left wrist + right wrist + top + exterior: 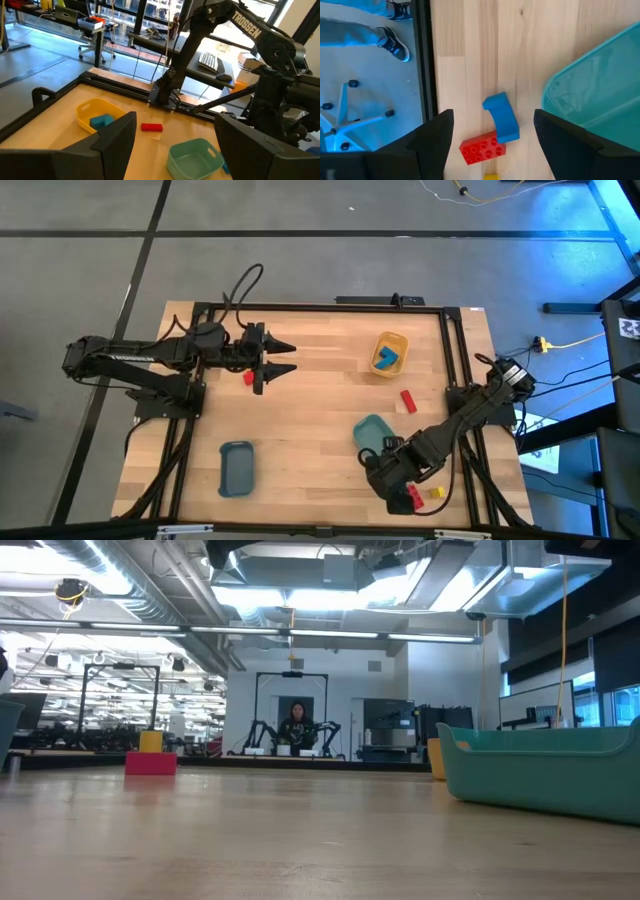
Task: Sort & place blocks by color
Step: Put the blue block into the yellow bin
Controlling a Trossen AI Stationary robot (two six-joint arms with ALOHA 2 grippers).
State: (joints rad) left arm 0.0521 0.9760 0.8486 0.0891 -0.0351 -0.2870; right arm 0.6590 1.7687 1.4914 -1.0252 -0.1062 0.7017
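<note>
My left gripper [290, 357] hovers open over the table's far left part, level and pointing right, with a small red block [248, 378] lying beside it. My right gripper [398, 485] is open near the near right corner and points down. Its wrist view [492, 120] shows a blue block [501, 116], a red block [482, 147] and a bit of a yellow one [491, 176] lying on the wood between the fingers, untouched. Another red block [408, 400] lies on the table to the right of centre. A blue block [388, 358] sits in the yellow tray [392, 340].
The teal tray [372, 432] stands just beside my right gripper, toward the table's middle, and fills the right of the low view [540, 770]. The slate-blue tray [237, 467] sits near the near left. A black frame [320, 308] borders the table. A person [296, 725] stands far behind.
</note>
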